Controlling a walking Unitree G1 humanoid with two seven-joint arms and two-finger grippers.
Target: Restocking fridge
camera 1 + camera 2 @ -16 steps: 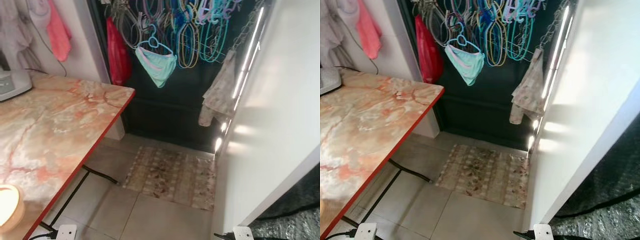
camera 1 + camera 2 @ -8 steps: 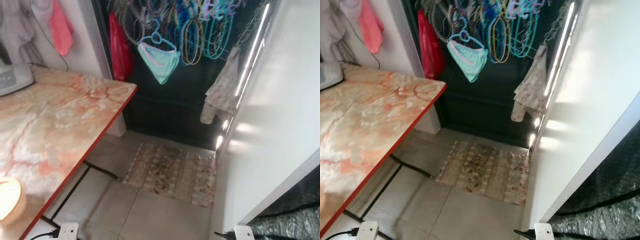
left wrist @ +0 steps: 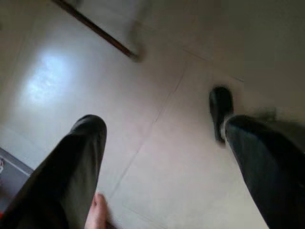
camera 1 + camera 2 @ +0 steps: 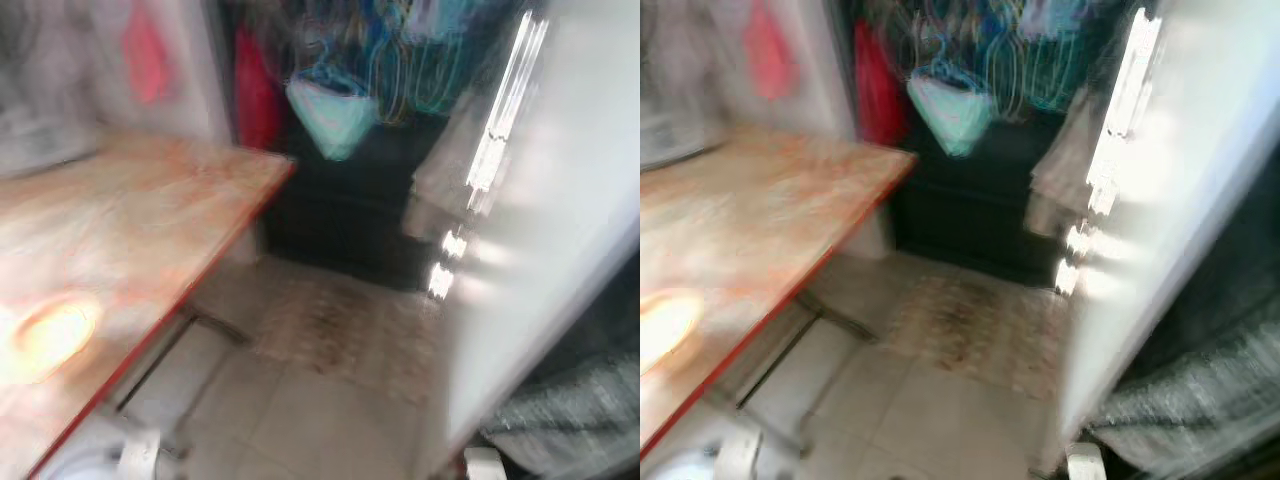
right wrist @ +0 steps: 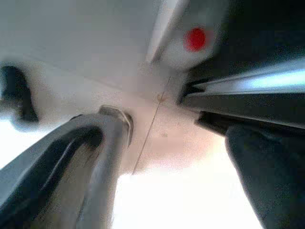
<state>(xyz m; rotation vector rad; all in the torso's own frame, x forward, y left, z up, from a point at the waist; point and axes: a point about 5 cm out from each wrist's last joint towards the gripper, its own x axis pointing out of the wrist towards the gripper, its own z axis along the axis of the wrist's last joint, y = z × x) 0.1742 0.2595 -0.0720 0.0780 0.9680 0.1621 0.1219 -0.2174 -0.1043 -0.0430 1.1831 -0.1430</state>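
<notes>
Both eye views are blurred by motion. A tall white panel [image 4: 560, 250] rises on the right with a dark gap behind it; I cannot tell whether it belongs to a fridge. My left gripper [image 3: 162, 126] hangs low over the tiled floor [image 3: 157, 157], open, with nothing between its black fingers [image 3: 71, 167]. My right gripper [image 5: 176, 126] is also open and empty, close to the floor beside a white object with a red dot [image 5: 195, 38].
A marbled table with a red edge [image 4: 130, 230] fills the left, with a pale round dish [image 4: 50, 335] on it. A patterned mat [image 4: 340, 325] lies ahead below hangers and a turquoise garment [image 4: 335, 115]. A person's bare toes [image 3: 97, 210] are near my left gripper.
The camera has swung left and down, and the picture has gone blurry. The dish on the table now sits higher in the frame. Nothing in the scene itself has visibly moved.
</notes>
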